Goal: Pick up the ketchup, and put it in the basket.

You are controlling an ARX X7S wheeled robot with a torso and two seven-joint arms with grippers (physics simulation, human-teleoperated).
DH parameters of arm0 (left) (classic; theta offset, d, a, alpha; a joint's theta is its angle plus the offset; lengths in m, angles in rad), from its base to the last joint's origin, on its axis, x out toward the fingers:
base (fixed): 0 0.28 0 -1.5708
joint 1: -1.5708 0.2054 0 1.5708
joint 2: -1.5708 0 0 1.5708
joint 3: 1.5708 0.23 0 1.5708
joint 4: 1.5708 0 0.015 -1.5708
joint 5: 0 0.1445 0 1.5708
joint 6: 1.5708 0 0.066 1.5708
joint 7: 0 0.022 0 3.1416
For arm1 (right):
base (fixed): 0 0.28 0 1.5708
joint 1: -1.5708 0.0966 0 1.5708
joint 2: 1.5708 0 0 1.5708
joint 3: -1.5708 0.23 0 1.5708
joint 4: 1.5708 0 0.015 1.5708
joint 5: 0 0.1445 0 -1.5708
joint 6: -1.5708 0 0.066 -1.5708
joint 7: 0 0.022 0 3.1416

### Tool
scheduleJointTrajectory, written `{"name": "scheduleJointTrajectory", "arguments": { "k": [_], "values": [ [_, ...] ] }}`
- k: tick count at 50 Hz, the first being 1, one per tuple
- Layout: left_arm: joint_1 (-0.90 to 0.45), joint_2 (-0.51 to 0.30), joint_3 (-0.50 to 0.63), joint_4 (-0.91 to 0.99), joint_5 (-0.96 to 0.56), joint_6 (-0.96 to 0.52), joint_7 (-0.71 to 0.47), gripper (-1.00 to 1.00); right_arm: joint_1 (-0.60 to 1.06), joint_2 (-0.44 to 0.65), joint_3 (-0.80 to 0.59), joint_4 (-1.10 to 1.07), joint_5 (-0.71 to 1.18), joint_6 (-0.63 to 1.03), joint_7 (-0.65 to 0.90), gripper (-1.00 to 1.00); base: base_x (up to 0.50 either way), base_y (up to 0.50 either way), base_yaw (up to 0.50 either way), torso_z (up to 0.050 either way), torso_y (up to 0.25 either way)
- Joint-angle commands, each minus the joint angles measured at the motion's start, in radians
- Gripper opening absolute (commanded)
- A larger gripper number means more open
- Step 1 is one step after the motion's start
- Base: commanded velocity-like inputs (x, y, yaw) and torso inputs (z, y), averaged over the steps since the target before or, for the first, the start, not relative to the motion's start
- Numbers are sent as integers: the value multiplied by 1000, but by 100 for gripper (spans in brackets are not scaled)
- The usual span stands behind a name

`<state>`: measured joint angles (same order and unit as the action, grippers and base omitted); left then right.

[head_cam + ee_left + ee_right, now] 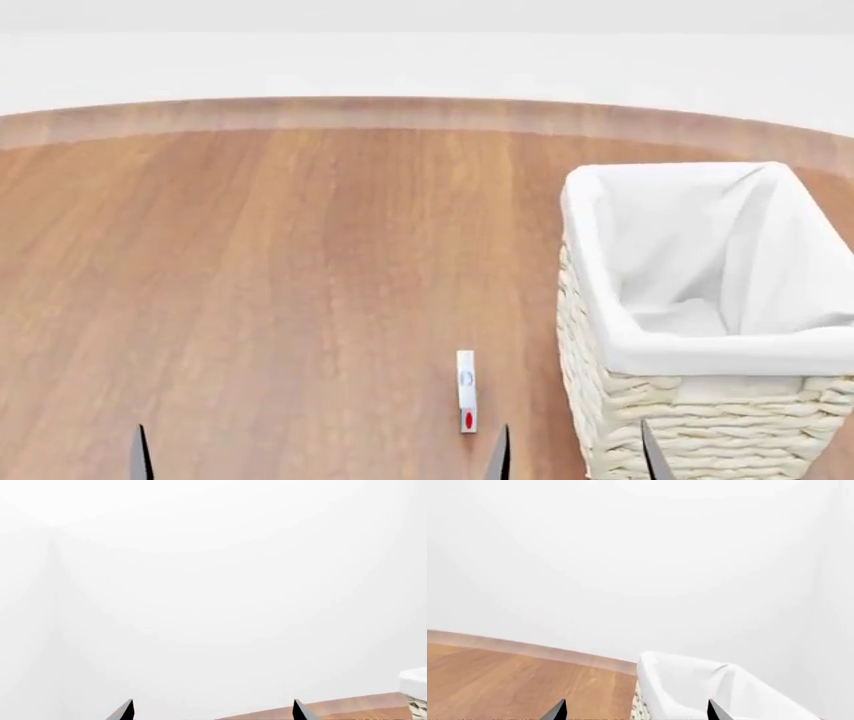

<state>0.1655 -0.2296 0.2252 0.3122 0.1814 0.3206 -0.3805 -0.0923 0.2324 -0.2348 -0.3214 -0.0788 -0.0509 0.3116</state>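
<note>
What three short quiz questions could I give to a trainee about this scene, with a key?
1. True or false: the basket lies tipped on its side.
2. Multiple choice: in the head view, where is the small white item with a red mark?
A) inside the basket
B) on the wooden table, left of the basket
C) on the basket's rim
3. Fill in: in the wrist views, the fingertips of the left gripper and the right gripper stand ____, with nothing between them.

Key: 1 false, it stands upright with its opening up. 2 B. 3 apart.
</note>
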Motion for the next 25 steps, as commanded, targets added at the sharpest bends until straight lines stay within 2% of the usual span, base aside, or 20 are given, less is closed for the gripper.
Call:
{"name": "scheduleJointTrajectory", "arguments": {
  "k": [1,25],
  "values": [
    [-4,14,-18,-2,11,-7,20,100,-1,-12,13,7,-19,-7,-19,100,0,0,0,0,0],
    [-4,1,-9,-6,10,-5,2,100,-4,-2,3,4,-23,-10,3,100,0,0,477,0,0]
  ]
}}
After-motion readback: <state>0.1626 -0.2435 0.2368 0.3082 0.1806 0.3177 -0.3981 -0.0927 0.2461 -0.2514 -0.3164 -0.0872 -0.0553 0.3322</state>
